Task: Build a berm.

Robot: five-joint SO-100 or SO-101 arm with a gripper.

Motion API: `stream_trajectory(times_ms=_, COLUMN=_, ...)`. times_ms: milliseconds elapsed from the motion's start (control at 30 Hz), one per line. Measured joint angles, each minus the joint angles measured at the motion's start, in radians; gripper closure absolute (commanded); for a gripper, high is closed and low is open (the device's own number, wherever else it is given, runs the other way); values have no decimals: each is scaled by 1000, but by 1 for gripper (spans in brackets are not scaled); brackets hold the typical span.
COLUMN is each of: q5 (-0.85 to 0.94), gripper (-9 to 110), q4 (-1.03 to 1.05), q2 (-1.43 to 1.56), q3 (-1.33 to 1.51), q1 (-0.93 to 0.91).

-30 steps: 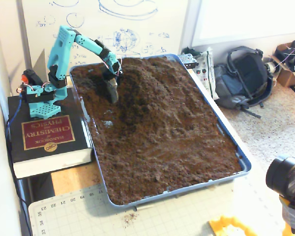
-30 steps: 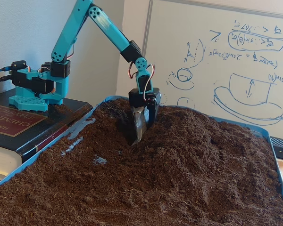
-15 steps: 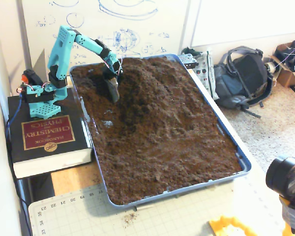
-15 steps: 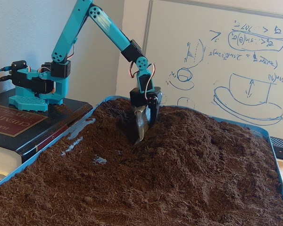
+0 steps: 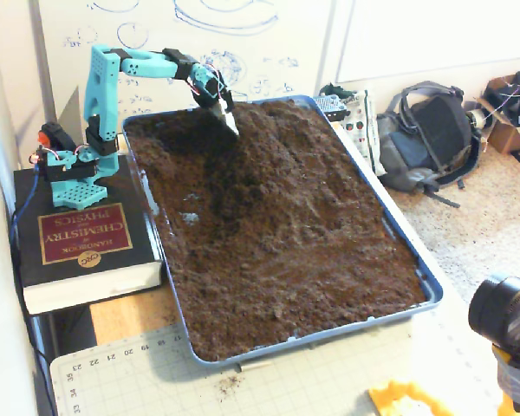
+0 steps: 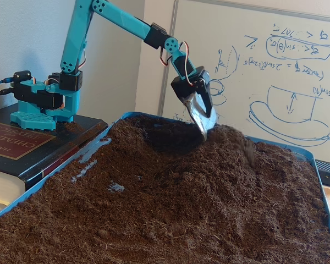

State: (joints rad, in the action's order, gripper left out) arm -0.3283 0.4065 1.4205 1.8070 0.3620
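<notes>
Teal 3D-printed arm point(image 6: 93, 22) reaching out over the blue rectangular tray point(image 5: 420, 277) of dark brown crumbly soil. Gripper point(image 6: 203, 118) w/ a silvery scoop-like blade, tip down, just above the top of the soil in the low fixed view; same tool shows pale and blurred in the high fixed view point(image 5: 229, 120), near the tray's far end. Fingers: cannot tell how far open they are. Blade covers them in both fixed views, no gap visible, and nothing separate seen in their hold.

The berm point(image 5: 282, 143), a raised mound of loose dark soil, sits at the far end of the tray, sloping down toward the flatter soil nearer the high camera. In the low view its crest point(image 6: 236, 146) is right beside the scoop tip; a faint dark smear right of the tip, too blurred to say if it's falling soil. Shaded hollow point(image 6: 165, 137) left of the mound.

Arm base stands on a thick black book w/ red cover label point(image 5: 82, 238), left of the tray. Tray's near edge cut off in low view. Whiteboard w/ blue sketches point(image 6: 286, 71) behind.
</notes>
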Motion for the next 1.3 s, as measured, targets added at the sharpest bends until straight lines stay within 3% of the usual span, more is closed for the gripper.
stream_trajectory(times_ms=300, q5=0, gripper=101, q4=-15, q2=233, q3=-15, q1=-114)
stream_trajectory(times_ms=467, q5=0, gripper=101, q4=-15, q2=201, q3=-189, q1=-178)
stream_trajectory(times_ms=1000, q5=0, gripper=101, q4=-15, q2=-1055, q3=-1413, q1=-193)
stream_trajectory(times_ms=1167, q5=31, gripper=101, q4=-15, q2=-1347, q3=-1594, q1=-213)
stream_trajectory(times_ms=1300, q5=115, gripper=101, q4=-14, q2=-1393, q3=-1615, q1=-215)
